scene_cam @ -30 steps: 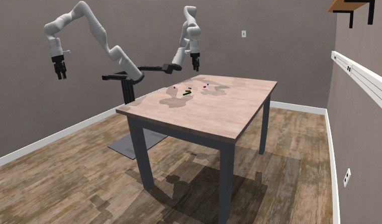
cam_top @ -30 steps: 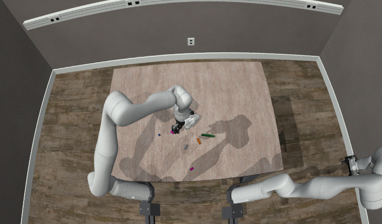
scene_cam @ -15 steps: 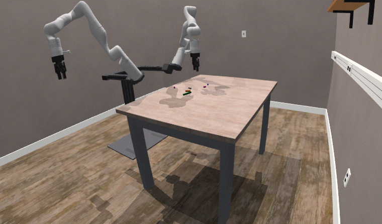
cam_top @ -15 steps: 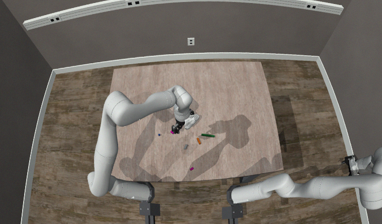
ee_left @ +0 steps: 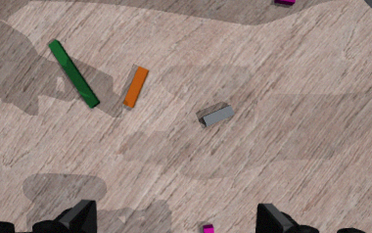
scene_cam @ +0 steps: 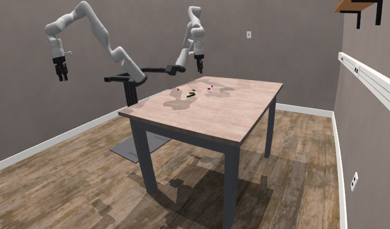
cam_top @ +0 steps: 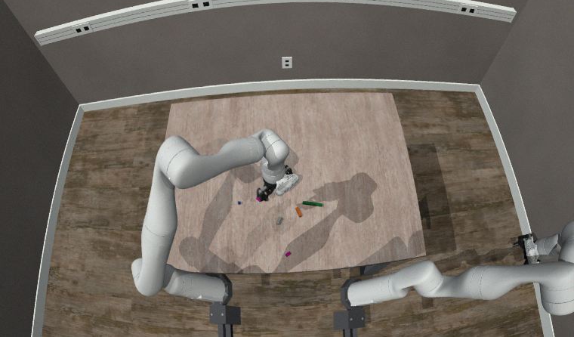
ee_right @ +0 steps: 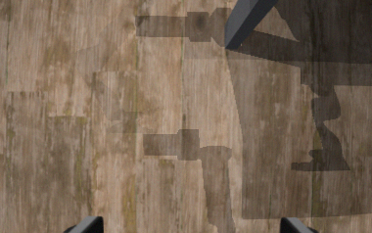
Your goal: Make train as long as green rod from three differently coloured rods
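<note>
A green rod [cam_top: 312,203] [scene_cam: 191,95] [ee_left: 73,73] lies flat. An orange rod [cam_top: 298,211] [scene_cam: 191,93] [ee_left: 136,87] lies close to it at an angle, apart from it. A grey rod [cam_top: 279,221] [scene_cam: 194,90] [ee_left: 218,116] lies separately. One magenta rod [cam_top: 258,199] [scene_cam: 209,88] [ee_left: 209,229] is partly hidden under my left gripper in the top view. Another magenta rod [cam_top: 288,254] [scene_cam: 177,89] [ee_left: 284,2] lies near the table's robot-side edge. A small blue rod [cam_top: 239,202] [scene_cam: 212,86] lies apart. My left gripper [scene_cam: 200,71] [ee_left: 176,215] is open, high above the table. My right gripper [scene_cam: 63,79] [ee_right: 192,226] is open and empty, away from the table.
The wooden table [cam_top: 338,125] [scene_cam: 230,114] bears all the rods, and arm shadows fall across it. The right arm stretches out past the table's side, over the floor [ee_right: 157,88]. A table leg [ee_right: 247,20] shows in the right wrist view.
</note>
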`<action>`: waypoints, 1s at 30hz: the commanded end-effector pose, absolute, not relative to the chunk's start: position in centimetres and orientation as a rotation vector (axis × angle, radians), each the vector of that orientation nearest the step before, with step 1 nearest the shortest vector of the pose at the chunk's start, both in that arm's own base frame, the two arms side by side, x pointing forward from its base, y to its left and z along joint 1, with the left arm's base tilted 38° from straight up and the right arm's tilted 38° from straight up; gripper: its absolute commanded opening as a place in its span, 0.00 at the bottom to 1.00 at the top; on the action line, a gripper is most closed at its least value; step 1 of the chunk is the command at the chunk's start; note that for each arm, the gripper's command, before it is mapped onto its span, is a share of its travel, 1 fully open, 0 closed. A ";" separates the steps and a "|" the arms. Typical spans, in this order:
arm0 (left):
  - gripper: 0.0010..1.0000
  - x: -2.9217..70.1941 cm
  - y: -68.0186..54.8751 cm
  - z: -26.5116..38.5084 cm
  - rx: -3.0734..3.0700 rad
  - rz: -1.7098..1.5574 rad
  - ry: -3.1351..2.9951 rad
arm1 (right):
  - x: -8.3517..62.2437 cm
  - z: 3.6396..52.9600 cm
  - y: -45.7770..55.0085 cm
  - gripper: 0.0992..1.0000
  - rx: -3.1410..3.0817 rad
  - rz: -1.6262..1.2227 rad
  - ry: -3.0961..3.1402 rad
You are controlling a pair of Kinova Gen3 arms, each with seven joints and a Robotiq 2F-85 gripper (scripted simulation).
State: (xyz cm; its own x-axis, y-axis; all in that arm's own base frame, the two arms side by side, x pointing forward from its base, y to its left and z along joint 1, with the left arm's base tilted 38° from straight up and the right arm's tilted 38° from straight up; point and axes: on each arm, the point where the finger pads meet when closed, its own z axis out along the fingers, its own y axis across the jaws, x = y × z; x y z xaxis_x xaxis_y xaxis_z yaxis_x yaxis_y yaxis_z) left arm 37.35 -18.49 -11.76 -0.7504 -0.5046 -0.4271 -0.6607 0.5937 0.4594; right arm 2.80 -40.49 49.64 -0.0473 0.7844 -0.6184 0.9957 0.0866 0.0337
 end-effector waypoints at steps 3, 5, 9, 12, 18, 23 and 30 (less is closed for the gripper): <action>1.00 37.3 -18.3 -11.8 -0.889 0.915 2.611 | 2.8 49.7 -40.5 1.00 1.747 -0.570 1.883; 1.00 37.3 -18.3 -11.8 -0.889 0.915 2.611 | 2.8 49.7 -40.5 1.00 1.747 -0.570 1.883; 1.00 37.2 -18.0 -12.0 -0.802 0.944 2.656 | 2.8 49.7 -40.5 1.00 1.747 -0.570 1.883; 1.00 37.1 -17.7 -12.1 -0.722 0.968 2.696 | 2.8 49.7 -40.5 1.00 1.747 -0.570 1.883; 1.00 36.8 -17.1 -12.5 -0.517 1.023 2.785 | 2.8 49.7 -40.5 1.00 1.747 -0.570 1.883; 1.00 36.7 -16.7 -12.6 -0.392 1.053 2.832 | 2.8 49.7 -40.5 1.00 1.747 -0.570 1.883; 1.00 36.4 -15.9 -13.1 -0.041 1.117 2.936 | 2.8 49.7 -40.5 1.00 1.747 -0.570 1.883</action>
State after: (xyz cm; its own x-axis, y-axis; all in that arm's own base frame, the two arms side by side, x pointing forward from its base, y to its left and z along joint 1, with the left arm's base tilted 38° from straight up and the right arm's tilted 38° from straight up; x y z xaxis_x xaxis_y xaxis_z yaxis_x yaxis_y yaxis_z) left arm 36.48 -16.04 -13.04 -0.9941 -0.0851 -0.0676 -0.1085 0.7444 0.6589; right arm 2.80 -40.49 49.64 -0.0473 0.7844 -0.6184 0.9957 0.0866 0.0337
